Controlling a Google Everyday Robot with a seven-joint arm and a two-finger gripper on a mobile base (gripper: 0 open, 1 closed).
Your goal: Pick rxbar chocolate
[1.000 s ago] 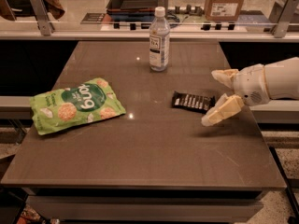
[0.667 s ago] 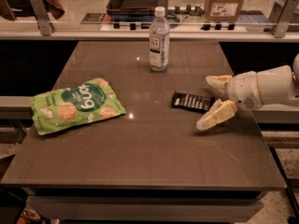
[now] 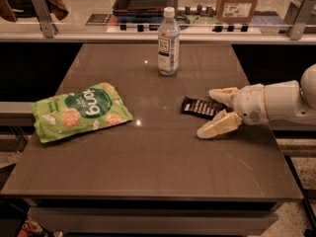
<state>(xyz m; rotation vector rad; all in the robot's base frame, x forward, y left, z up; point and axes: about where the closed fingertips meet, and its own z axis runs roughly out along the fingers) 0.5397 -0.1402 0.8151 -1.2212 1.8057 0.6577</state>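
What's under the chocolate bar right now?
The chocolate bar lies flat on the brown table; nothing else shows beneath it. The open pincer sits around its right end, and the near finger covers that corner.

My claw (image 3: 206,113) is over the right side of the brown table (image 3: 148,172); beyond it stand a glass barrier (image 3: 98,14) and 1 cardboard box (image 3: 238,4).
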